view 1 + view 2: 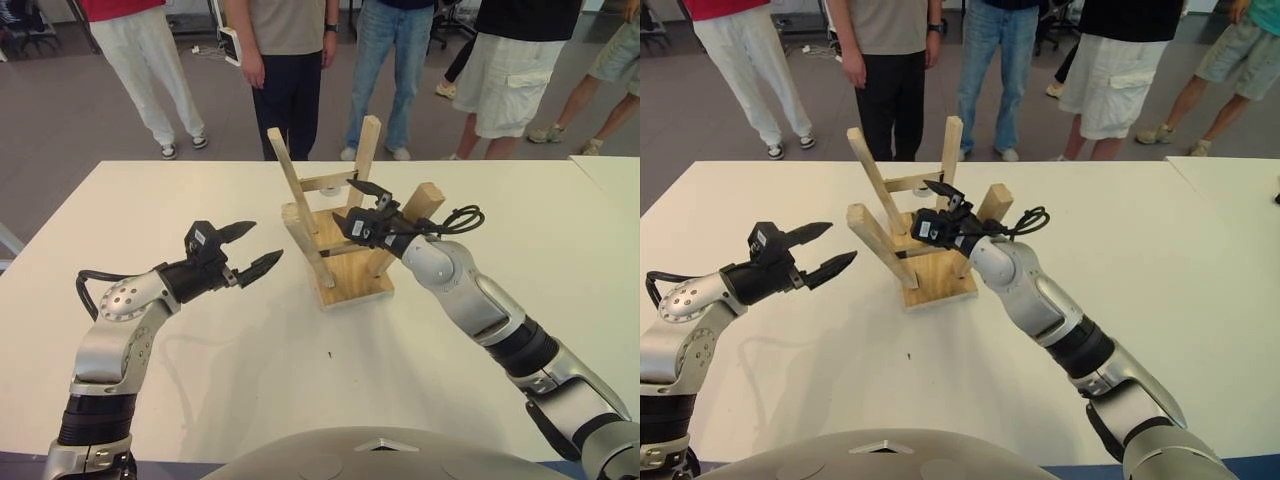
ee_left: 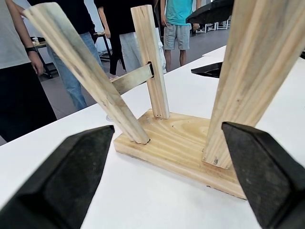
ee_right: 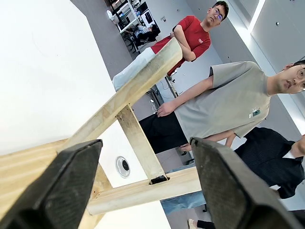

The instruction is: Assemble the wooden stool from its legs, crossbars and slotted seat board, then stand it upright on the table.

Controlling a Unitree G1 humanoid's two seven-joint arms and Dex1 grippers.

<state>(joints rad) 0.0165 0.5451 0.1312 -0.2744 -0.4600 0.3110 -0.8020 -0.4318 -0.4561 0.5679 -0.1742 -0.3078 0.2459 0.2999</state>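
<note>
wooden stool (image 1: 345,280), legs up, partly hidden by the spread right tool (image 1: 353,204); left tool (image 1: 263,243) gapes nearby.

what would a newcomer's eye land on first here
The wooden stool standing upside down in the middle of the white table, its legs sticking up. The right gripper sits open among those legs by a crossbar, and the left gripper hangs open just left of the stool.
</note>
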